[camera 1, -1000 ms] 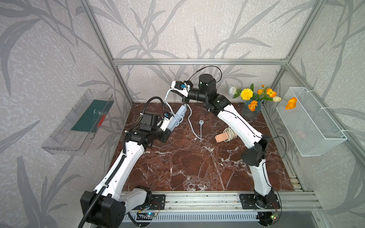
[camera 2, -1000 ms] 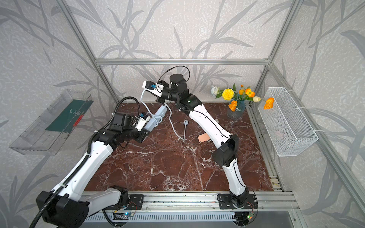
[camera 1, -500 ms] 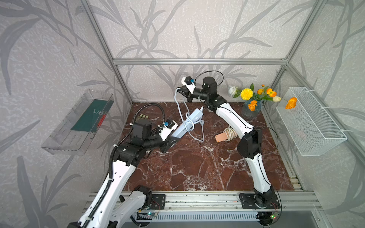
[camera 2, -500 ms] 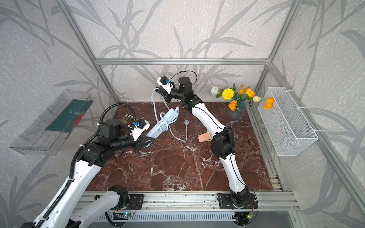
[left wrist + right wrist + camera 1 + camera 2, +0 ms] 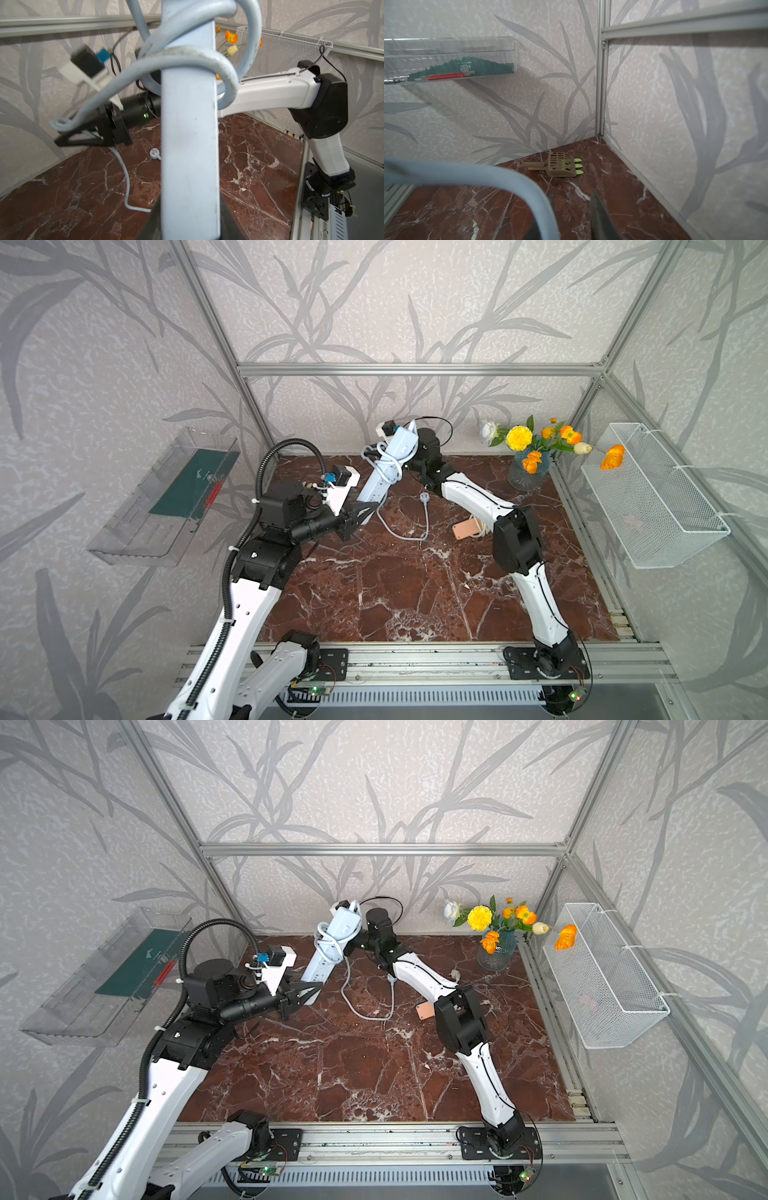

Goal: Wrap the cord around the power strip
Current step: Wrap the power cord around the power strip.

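1 power strip [image 5: 375,487] | 1 cord [image 5: 427,519] | 1 plug [image 5: 424,497] | 1 vase [image 5: 528,475]

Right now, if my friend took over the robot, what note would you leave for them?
Left gripper: shut on the power strip's lower end, holding it tilted above the table.
Right gripper: jaws apart, cord resting at their tips, apparently not clamped.
Done: a few cord loops around the strip's middle.
Left to do: the tail and plug lie on the table; wind them on.
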`<state>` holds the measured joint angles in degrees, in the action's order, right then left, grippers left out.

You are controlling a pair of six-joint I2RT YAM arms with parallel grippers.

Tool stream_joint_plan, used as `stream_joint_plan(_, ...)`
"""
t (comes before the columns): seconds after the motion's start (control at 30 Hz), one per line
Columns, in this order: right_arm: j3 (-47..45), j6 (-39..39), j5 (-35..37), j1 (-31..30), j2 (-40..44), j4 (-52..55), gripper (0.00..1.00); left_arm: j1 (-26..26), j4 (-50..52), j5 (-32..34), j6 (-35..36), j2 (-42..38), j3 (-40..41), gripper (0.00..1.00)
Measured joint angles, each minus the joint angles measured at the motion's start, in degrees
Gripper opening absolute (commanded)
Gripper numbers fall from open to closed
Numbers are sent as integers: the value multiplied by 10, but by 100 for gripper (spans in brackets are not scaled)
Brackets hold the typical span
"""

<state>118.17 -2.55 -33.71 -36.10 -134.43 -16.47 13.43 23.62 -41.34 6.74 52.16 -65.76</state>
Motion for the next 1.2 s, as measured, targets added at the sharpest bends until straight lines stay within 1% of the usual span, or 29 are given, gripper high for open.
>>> stream_joint_plan(0.1,-32,-4,30,-25,0,2,41,0,-10,10,-5,0,-29,0)
stream_joint_plan(0.3,-49,-9,68,-59,0,-13,45,1,-24,27,-4,-3,-57,0)
stream_joint_plan(0.4,-91,-18,89,-67,1,-37,47,1,-20,36,-3,-3,-63,0)
stream_joint_plan(0.47,-132,-24,104,-71,1,-53,46,1,-15,40,-3,-3,-64,0)
stream_joint_plan(0.5,-156,-28,110,-74,1,-57,44,1,-11,43,-3,-3,-65,0)
stream_joint_plan(0.53,-177,-32,118,-75,1,-58,39,1,-8,46,-3,-3,-65,0)
stream_joint_plan(0.57,-192,-34,123,-77,1,-57,31,1,-5,49,-3,-3,-66,0)
stream_joint_plan(0.6,-208,-35,128,-79,1,-58,21,1,0,54,-2,-2,-68,0)
stream_joint_plan(0.63,-219,-37,133,-80,1,-59,13,1,10,60,-1,-1,-72,0)
stream_joint_plan(0.7,-243,-38,143,-83,6,-63,5,1,29,82,7,5,-85,0)
stream_joint_plan(0.8,-308,-27,161,-89,44,-63,1,0,58,144,29,16,-101,0)
stream_joint_plan(0.9,-377,-3,184,-94,105,-57,0,-4,84,220,49,26,-101,0)
stream_joint_plan(0.97,-412,16,198,-94,151,-48,0,-15,100,256,54,37,-100,0)
stream_joint_plan(1.03,-438,36,204,-92,200,-40,0,-38,116,292,54,51,-93,0)
stream_joint_plan(1.2,-467,97,198,-90,305,-19,0,-93,146,376,51,79,-39,0)
